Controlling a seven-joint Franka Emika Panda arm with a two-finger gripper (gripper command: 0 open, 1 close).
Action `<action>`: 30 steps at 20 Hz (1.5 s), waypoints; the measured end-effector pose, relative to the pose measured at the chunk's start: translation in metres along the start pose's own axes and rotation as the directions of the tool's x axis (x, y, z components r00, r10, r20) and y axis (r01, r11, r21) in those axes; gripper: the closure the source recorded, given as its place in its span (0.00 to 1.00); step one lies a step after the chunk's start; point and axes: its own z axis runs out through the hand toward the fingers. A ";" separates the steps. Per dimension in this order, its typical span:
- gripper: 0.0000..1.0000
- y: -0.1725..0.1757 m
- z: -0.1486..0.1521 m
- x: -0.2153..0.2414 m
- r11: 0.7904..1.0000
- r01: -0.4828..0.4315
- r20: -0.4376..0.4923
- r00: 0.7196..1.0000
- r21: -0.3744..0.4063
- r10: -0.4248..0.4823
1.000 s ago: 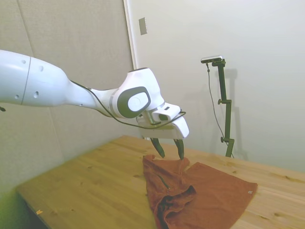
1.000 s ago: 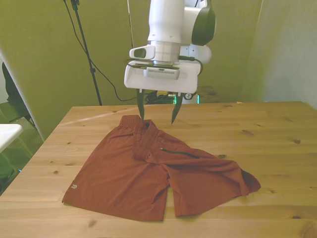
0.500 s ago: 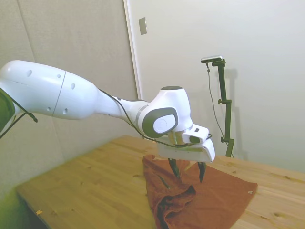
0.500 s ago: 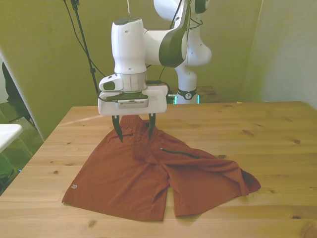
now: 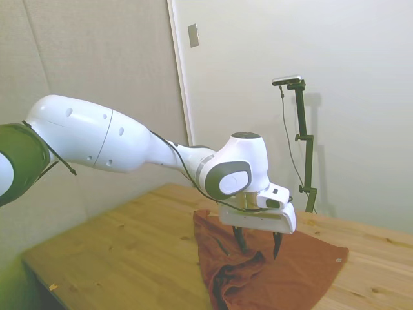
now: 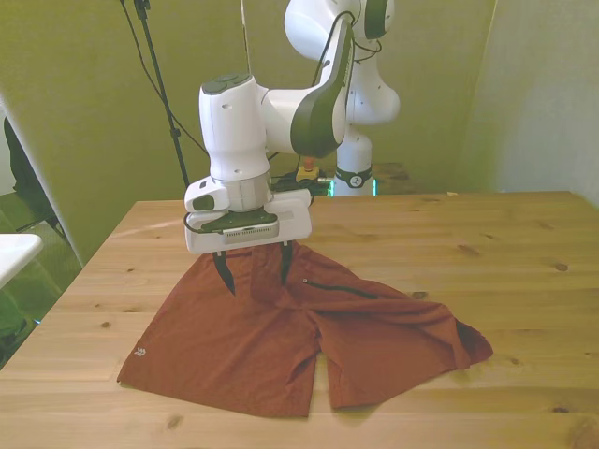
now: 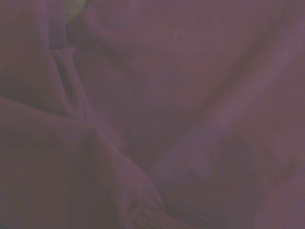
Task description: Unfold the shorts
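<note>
The rust-orange shorts (image 6: 281,341) lie spread on the wooden table (image 6: 524,253), one leg toward the front view's left, the other rumpled toward its right, with a dark zipper line (image 6: 342,289) and a pale tag (image 6: 139,353). In the side view the shorts (image 5: 290,271) show a raised fold near the waist. My gripper (image 6: 255,278) stands open, fingers pointing down, its tips at the fabric by the folded waistband; in the side view the gripper (image 5: 258,247) is just over the cloth. The wrist view is filled with dim, blurred shorts fabric (image 7: 181,119) and its folds.
A person's dark sleeve (image 6: 19,164) shows at the front view's far left edge, beside a white surface (image 6: 14,253). Bare wood extends toward the front view's right and along the table's near edge (image 6: 421,430).
The gripper has come down from above the waistband and shifted toward the front view's left, its open fingers now at the cloth. The shorts have not visibly moved.
</note>
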 end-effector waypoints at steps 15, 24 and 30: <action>1.00 -0.012 0.023 -0.009 1.000 0.014 0.044 0.999 0.017 -0.015; 1.00 -0.013 0.021 -0.007 1.000 0.015 0.051 0.999 0.017 -0.015; 1.00 -0.014 0.019 -0.006 1.000 0.015 0.052 0.999 0.017 -0.016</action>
